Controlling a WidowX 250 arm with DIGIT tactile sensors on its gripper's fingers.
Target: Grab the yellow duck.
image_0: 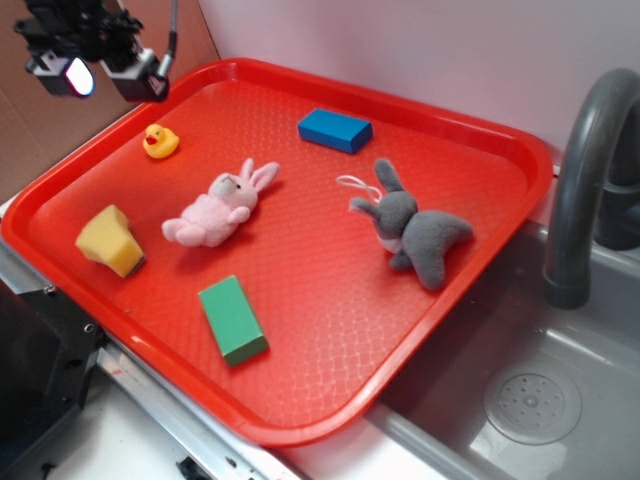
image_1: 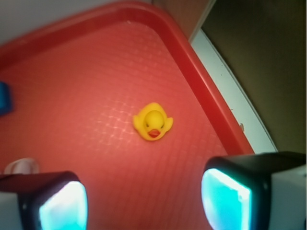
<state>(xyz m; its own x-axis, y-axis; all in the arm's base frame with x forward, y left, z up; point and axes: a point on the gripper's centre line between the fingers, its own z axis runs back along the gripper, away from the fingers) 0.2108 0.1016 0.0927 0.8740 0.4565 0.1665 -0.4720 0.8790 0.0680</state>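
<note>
hovering high over the far left corner of the red tray (image_0: pixel 470 290), the gripper (image_0: pixel 98 72) is well above the yellow duck (image_0: pixel 159 141), which sits upright near that corner with the pink bunny (image_0: pixel 222 207) its nearest neighbour. from the wrist, the fingers (image_1: pixel 225 194) are spread wide and empty, the duck (image_1: pixel 152 121) lying ahead of the gap, not between them. dropping straight down would likely miss; the tiny glossy toy could also squirt free.
</note>
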